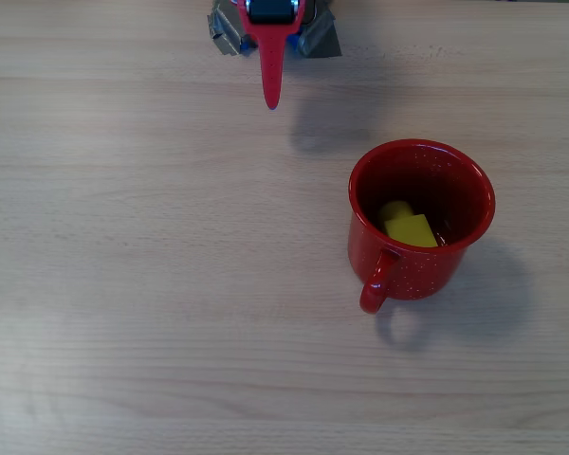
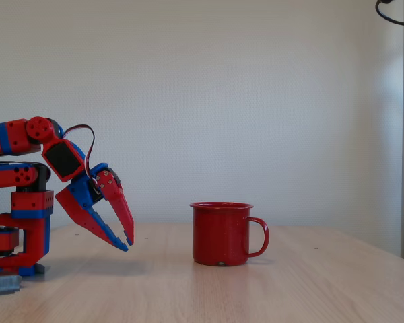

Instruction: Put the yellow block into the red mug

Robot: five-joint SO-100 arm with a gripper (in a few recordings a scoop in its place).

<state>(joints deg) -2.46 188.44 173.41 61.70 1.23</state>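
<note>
The red mug (image 1: 412,281) stands upright on the wooden table, right of centre in the overhead view, its handle toward the near edge. Inside it lies the yellow block (image 1: 408,227), on the mug's dark bottom. In the fixed view the mug (image 2: 221,235) stands mid-table with its handle to the right, and its wall hides the block. My gripper (image 1: 271,100) is at the top edge of the overhead view, well away from the mug. In the fixed view my gripper (image 2: 127,245) hangs left of the mug, pointing down at the table, its fingertips together and nothing between them.
The arm's base (image 2: 13,259) sits at the left edge of the fixed view. Bare wooden table (image 1: 133,284) stretches around the mug on all sides. A pale wall stands behind the table.
</note>
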